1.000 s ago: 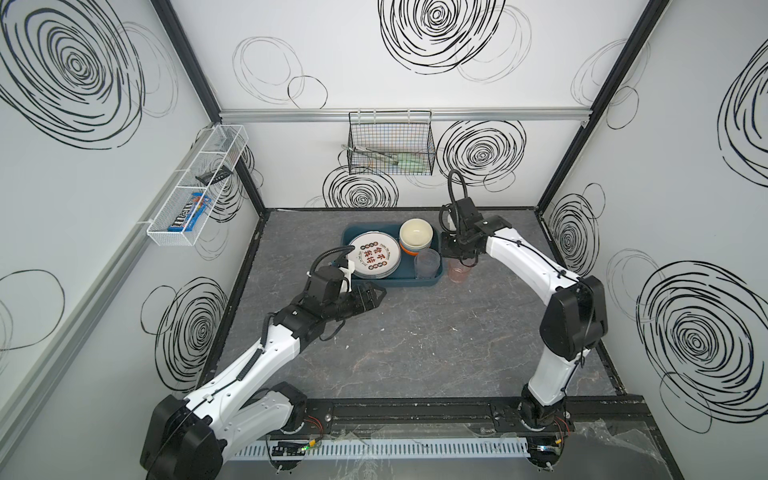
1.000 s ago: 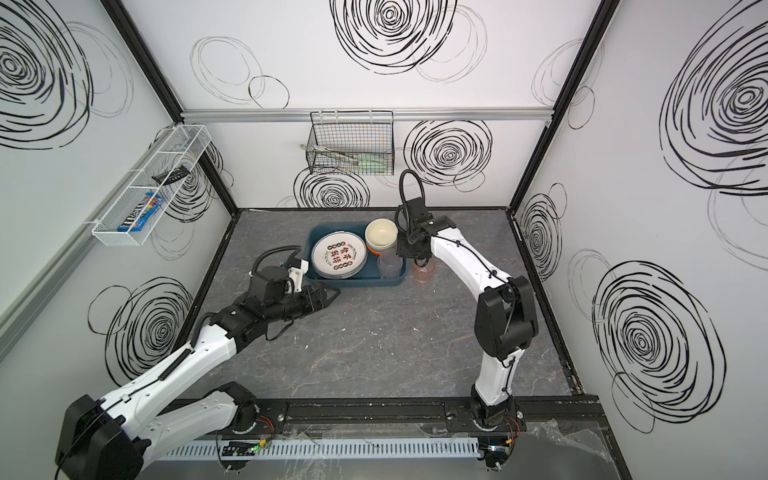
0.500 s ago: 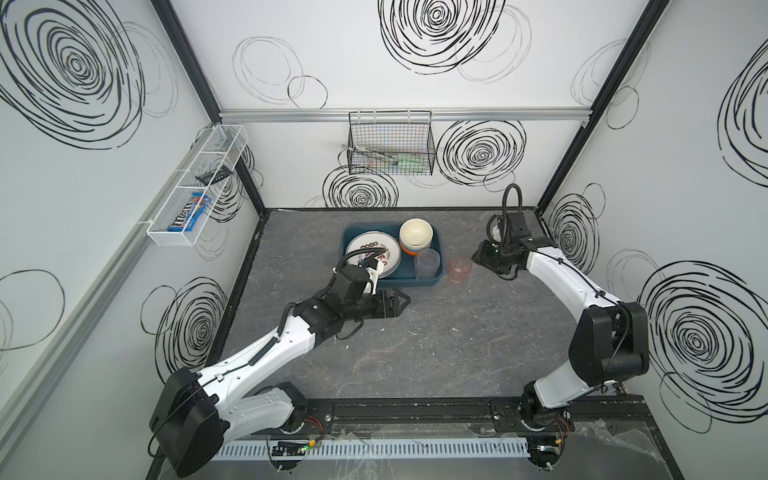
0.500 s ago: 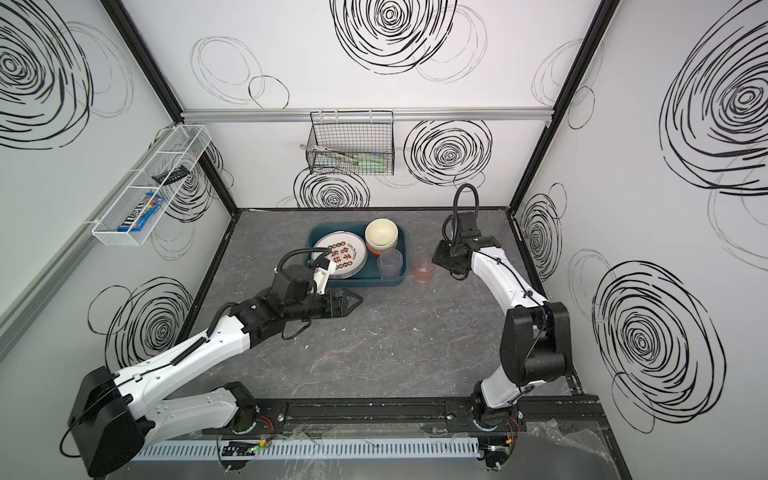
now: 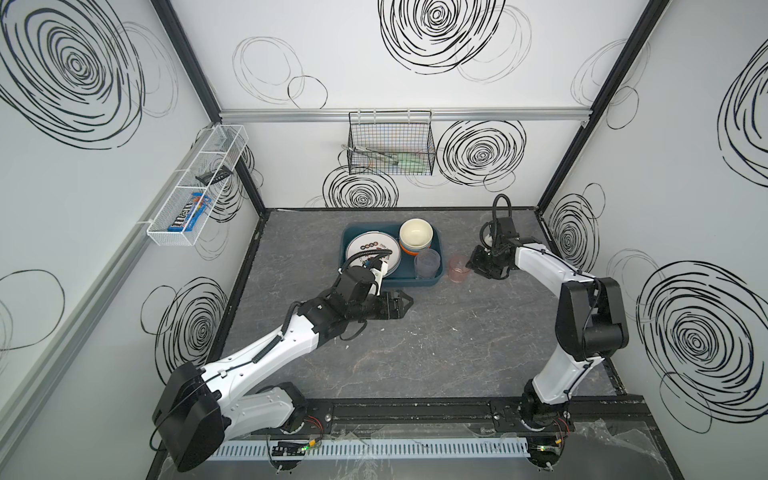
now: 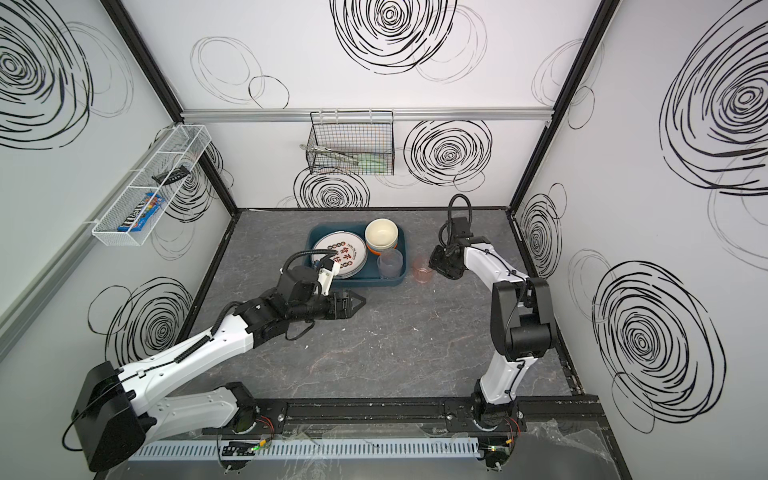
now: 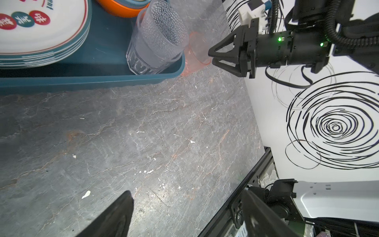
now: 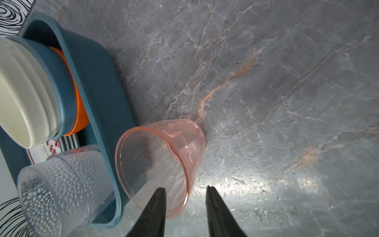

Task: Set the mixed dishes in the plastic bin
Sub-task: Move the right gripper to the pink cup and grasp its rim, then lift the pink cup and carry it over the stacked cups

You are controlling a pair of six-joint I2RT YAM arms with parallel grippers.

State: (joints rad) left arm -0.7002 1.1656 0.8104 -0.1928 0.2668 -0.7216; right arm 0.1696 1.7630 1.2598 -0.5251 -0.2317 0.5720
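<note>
White walls (image 5: 361, 54) scribbled with black spirals enclose a grey marbled floor (image 5: 440, 349); a wire basket (image 5: 390, 145) hangs at the back

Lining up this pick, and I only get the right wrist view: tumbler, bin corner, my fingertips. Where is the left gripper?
Observer: In both top views the left gripper hangs over the table in front of the plastic bin, jaws open, empty.
Operator: Anywhere near the pink tumbler?
Observer: No. The pink tumbler stands at the bin's right side, between the bin and the right gripper.
Operator: What fills the bin's left half?
Observer: A stack of plates, the top one white with printed characters.
</note>
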